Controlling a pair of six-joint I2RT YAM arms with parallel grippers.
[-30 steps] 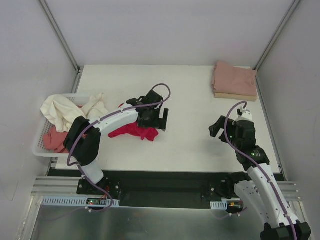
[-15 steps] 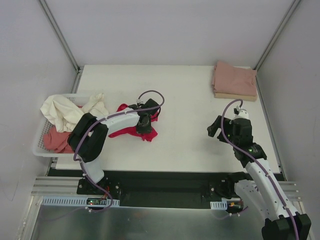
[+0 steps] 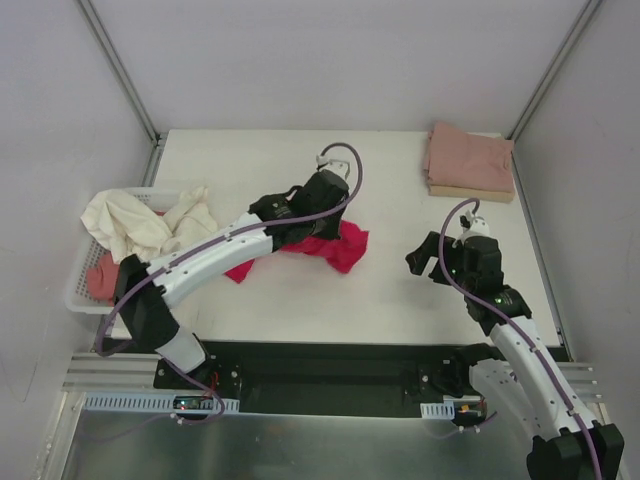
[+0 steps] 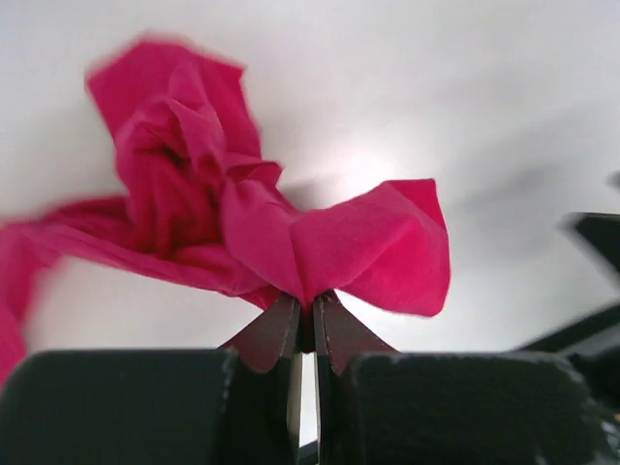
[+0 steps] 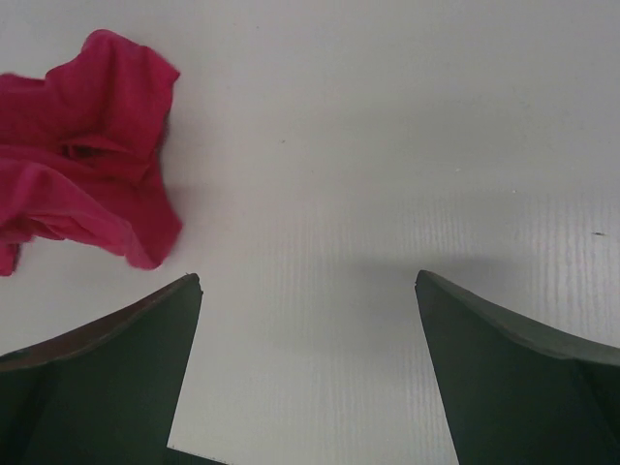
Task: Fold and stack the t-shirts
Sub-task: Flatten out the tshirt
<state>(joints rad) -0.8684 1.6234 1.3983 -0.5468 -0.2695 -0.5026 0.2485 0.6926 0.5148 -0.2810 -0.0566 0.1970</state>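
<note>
A crumpled crimson-red t-shirt [image 3: 342, 246] lies mid-table, stretched leftward. My left gripper [image 3: 318, 226] is shut on a bunched fold of it; in the left wrist view the fingers [image 4: 277, 329] pinch the red cloth [image 4: 242, 223], which fans out beyond my left gripper [image 4: 310, 302]. To the right, my right gripper [image 3: 426, 260] hovers open and holds nothing. In the right wrist view the red t-shirt [image 5: 87, 165] sits upper left of my right gripper [image 5: 308, 281], apart from it. A folded dusty pink t-shirt [image 3: 470, 156] rests on a tan one [image 3: 470, 191] at the back right.
A white lattice basket [image 3: 75, 292] stands at the left table edge with cream t-shirts [image 3: 140, 220] spilling over it and a salmon-pink one [image 3: 100, 280] inside. Grey walls close in the table on three sides.
My left gripper came down on the red t-shirt, shut on it and pulled it right and back toward mid-table. My right gripper drifted slightly left, still open.
</note>
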